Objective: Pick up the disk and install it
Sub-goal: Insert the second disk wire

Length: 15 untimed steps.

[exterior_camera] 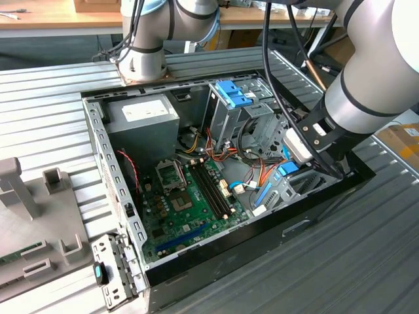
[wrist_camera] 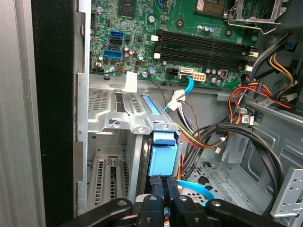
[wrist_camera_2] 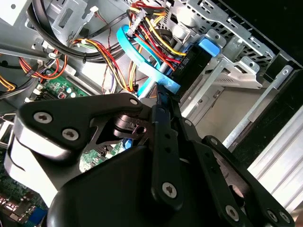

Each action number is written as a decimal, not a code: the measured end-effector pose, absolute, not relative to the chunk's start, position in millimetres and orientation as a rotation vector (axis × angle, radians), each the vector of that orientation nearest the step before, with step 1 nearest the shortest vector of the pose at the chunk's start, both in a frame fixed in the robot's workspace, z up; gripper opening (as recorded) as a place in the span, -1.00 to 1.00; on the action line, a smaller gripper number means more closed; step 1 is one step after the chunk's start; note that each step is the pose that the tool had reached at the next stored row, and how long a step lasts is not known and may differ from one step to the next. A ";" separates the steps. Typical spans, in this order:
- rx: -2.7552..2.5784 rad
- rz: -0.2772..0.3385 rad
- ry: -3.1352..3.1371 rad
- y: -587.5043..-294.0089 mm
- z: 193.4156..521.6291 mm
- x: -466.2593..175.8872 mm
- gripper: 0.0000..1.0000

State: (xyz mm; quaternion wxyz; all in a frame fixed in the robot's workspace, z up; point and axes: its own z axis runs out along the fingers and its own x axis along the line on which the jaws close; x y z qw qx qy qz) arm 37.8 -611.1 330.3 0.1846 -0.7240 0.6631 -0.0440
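The disk point(wrist_camera: 163, 158), a dark body in a bright blue carrier, stands on edge in the metal drive bay point(wrist_camera: 118, 116) at the case's front corner. The second wrist view shows its dark side point(wrist_camera_2: 191, 66) and blue end tab. In the exterior view a blue corner of the disk point(exterior_camera: 288, 169) peeks out under the arm's wrist. My gripper point(wrist_camera: 164, 182) is shut, its two black fingertips point(wrist_camera: 156, 182) close together right at the disk's near blue end. I cannot tell whether they pinch any part of it. A light blue cable point(wrist_camera: 196, 188) curves just beside the fingers.
The open computer case point(exterior_camera: 327, 196) lies on a ribbed metal table. Inside it are the green motherboard point(exterior_camera: 190, 203), a grey power supply point(exterior_camera: 141, 118) and a tall metal cage with a blue clip point(exterior_camera: 232, 95). Bundles of red, yellow and black wires point(wrist_camera_2: 151, 38) crowd the bay.
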 end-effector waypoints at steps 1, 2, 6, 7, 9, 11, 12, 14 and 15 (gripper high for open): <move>-2.040 -0.124 1.869 -611.0 329.0 37.8 -0.69; -2.041 -0.124 1.869 -611.1 328.0 37.9 -0.69; -2.041 -0.124 1.869 -611.0 327.1 37.8 -0.69; -2.041 -0.124 1.869 -611.0 326.8 37.8 -0.69; -2.041 -0.124 1.869 -611.1 326.8 37.8 -0.69; -2.041 -0.124 1.869 -611.1 326.5 37.8 -0.69; -2.041 -0.124 1.869 -611.0 326.4 37.8 -0.67; -2.041 -0.124 1.869 -611.1 326.3 37.8 -0.45; -2.041 -0.124 1.869 -611.1 326.3 37.8 -0.45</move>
